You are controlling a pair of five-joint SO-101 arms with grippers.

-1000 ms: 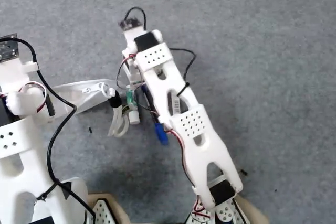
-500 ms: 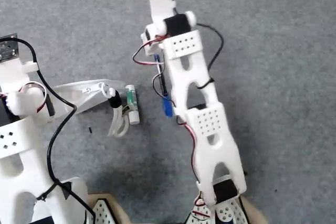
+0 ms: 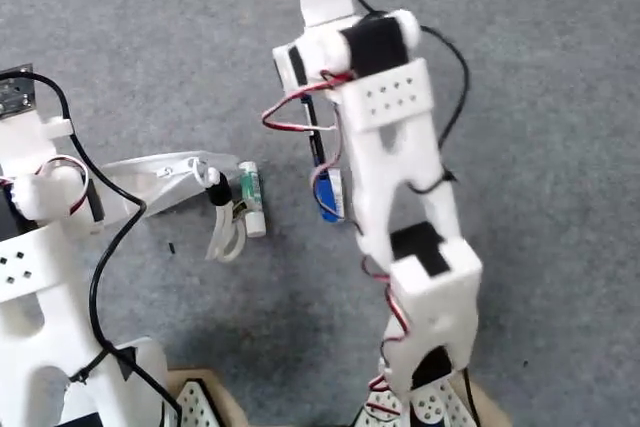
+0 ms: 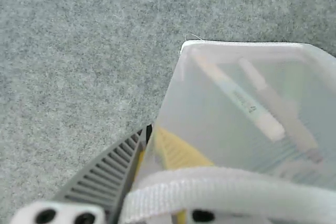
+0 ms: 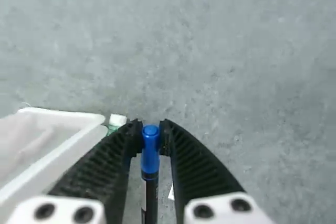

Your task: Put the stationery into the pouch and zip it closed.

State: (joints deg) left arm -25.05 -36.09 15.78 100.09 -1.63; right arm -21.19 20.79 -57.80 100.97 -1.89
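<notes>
Blue pen [image 5: 149, 148] is pinched by the right gripper [image 5: 150, 127]; left gripper [image 4: 151, 142] clamps the pouch [image 4: 220, 135], its wrist view showing pens [image 4: 237, 98] inside.

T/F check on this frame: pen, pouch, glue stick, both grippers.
1. The right gripper is shut on a pen with a blue cap. True.
2. The pouch is empty. False: pens show through its wall.
3. The glue stick lies on the table beside the pouch's mouth. True.
4. The left gripper is open and holds nothing. False: it is shut on the pouch's edge.
</notes>
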